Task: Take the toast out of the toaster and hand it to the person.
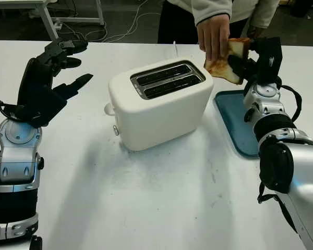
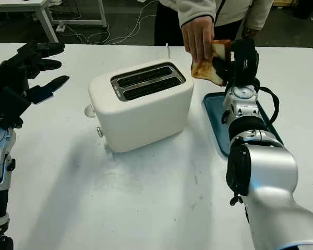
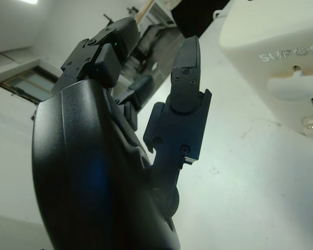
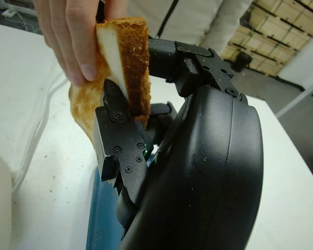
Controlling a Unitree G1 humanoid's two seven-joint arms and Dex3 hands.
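The left hand (image 1: 52, 78) hangs open over the tabletop's left edge, well apart from the toaster (image 1: 159, 101) with its 2 slots, while beyond the tray (image 1: 235, 122) the right hand (image 1: 261, 57) grips the toast (image 1: 230, 60), which the person's hand (image 1: 214, 34) pinches from above.

The white toaster (image 1: 159, 104) sits mid-table (image 1: 146, 208), so anything crossing has to go around or over it. Plenty of bare table in front and to its left, where the open left hand (image 1: 52, 78) hovers. The right side's crowded: blue tray (image 1: 235, 125), right hand (image 1: 261, 60), toast (image 1: 230, 60) and the person's hand (image 1: 214, 34) all bunched together.
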